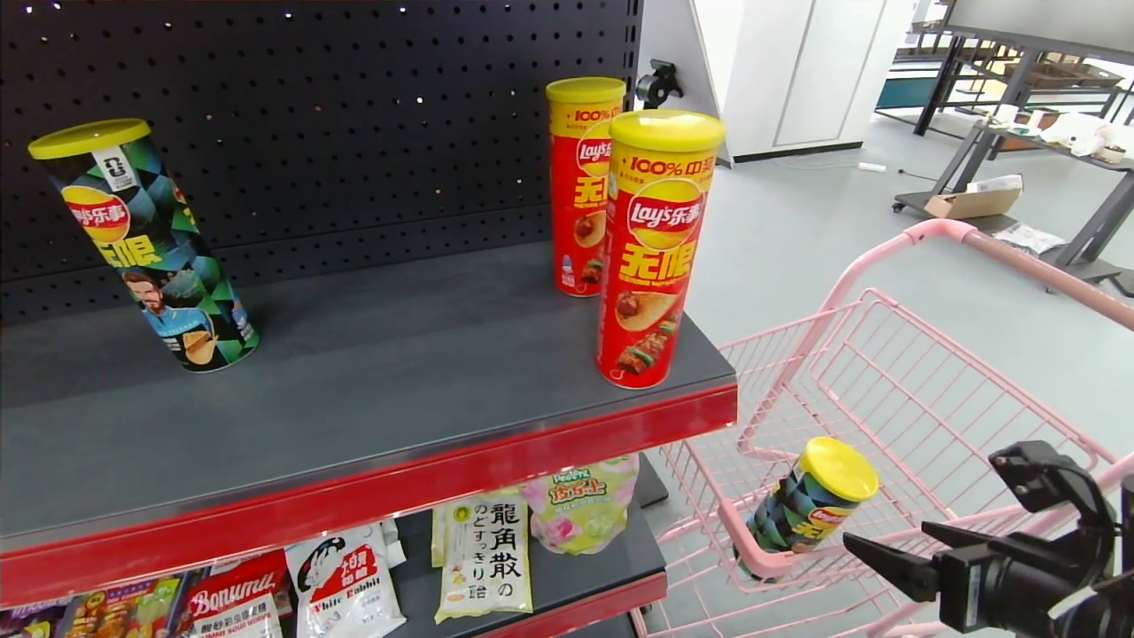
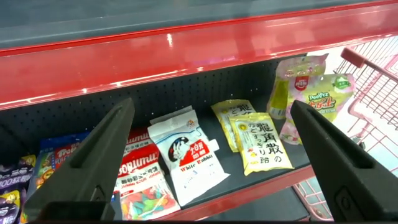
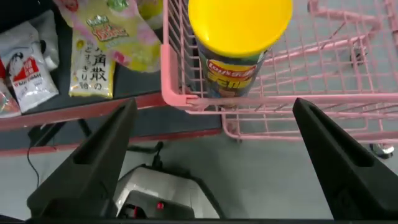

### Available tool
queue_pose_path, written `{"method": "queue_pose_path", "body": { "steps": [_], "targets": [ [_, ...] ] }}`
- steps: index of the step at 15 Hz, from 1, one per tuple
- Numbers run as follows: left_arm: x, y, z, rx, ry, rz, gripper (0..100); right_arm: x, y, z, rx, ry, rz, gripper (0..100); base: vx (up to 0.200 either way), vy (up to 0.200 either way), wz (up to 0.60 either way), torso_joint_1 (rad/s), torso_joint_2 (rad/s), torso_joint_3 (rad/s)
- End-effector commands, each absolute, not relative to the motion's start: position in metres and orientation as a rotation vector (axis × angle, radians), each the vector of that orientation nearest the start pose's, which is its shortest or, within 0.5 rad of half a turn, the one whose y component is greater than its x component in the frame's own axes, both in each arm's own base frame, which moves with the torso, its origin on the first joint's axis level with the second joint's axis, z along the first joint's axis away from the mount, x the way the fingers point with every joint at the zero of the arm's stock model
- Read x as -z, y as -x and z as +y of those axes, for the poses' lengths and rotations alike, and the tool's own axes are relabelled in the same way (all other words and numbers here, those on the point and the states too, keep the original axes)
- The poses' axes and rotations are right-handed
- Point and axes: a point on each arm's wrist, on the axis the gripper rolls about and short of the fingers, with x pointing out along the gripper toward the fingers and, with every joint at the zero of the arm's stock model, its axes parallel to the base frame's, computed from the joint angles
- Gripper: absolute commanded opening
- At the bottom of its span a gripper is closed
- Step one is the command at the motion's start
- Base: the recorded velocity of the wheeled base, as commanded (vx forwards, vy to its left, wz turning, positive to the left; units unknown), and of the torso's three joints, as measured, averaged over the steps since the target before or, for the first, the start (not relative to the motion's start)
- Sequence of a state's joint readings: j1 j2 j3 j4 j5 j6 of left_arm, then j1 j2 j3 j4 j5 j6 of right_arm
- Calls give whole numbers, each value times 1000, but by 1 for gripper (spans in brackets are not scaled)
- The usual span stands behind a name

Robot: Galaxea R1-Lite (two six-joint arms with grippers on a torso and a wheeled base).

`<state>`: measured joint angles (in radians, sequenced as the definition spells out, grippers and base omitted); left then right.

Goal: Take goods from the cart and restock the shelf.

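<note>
A dark green chip can with a yellow lid stands in the near left corner of the pink cart. My right gripper is open just outside the cart's rim, level with that can and a short way from it, holding nothing. On the upper shelf stand two red cans at the right end and a blue-green can at the left. My left gripper is open and empty, facing the lower shelf below the red lip.
The lower shelf holds flat snack bags: a white one, a yellow one and pale green ones. A black pegboard backs the upper shelf. Tables and a cardboard box stand far right.
</note>
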<state>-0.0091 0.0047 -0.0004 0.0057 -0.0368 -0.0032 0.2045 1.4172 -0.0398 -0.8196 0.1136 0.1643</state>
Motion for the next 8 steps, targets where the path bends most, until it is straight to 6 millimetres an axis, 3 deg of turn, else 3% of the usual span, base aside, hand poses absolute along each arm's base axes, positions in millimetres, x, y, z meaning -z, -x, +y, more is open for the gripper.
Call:
{"method": "queue_pose_path", "body": {
  "steps": [1, 6, 8],
  "targets": [
    [-75, 22, -1, 46, 3, 11, 100, -71, -163, 38, -260, -127, 675, 100, 0, 0, 0, 0, 0, 0],
    [-75, 22, -1, 46, 3, 11, 100, -64, -188, 44, -260, -121, 688, 100, 0, 0, 0, 0, 0, 0],
    [-75, 22, -1, 46, 3, 11, 100, -53, -201, 47, -249, -110, 663, 100, 0, 0, 0, 0, 0, 0]
  ]
}}
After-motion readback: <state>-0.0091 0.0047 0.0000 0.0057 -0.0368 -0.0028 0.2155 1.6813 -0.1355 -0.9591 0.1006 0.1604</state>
